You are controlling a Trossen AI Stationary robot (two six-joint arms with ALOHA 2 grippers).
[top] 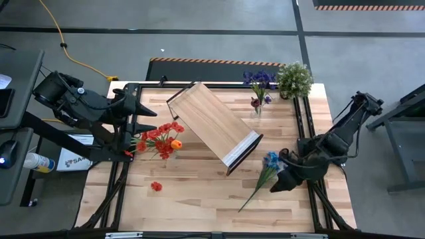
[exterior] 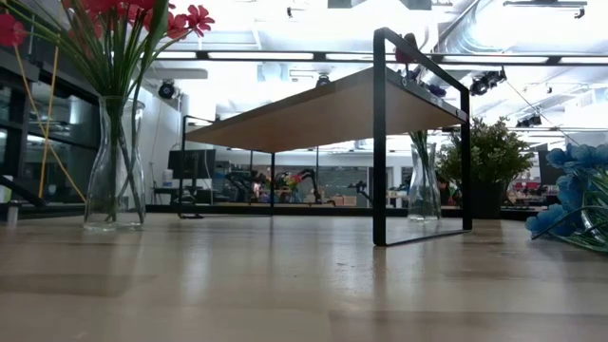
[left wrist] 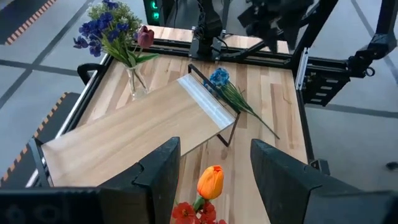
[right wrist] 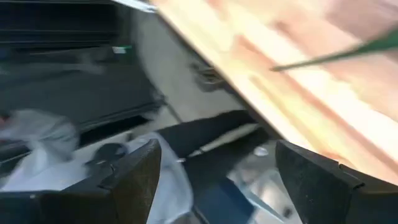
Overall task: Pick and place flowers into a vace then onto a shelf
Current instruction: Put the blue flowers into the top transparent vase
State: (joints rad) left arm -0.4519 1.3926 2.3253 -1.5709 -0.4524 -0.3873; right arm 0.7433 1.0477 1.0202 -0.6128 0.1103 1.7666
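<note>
Hovering at the table's left edge, the left gripper [top: 147, 121] has its 2 fingers parted with nothing between them, right above a clear vase [exterior: 114, 166] packed with red flowers [top: 157, 137] and 1 orange tulip [left wrist: 210, 182]. Just past that bunch stands the shelf [top: 211, 123], set at a slant in the middle of the table [top: 192, 192], its white strip [top: 240, 150] at the end nearest the right arm. A loose red bloom [top: 156, 186] lies alone on the wood near the front-left. Over on the right edge, the right gripper [top: 282, 182] sits spread wide and holding nothing, next to a blue flower [top: 271, 161] lying flat with its long green stem. Farther back, a second vase [left wrist: 137, 84] holds blue and dark red flowers [top: 258, 81], with a bushy potted plant [top: 294, 79] at the far-right corner.
</note>
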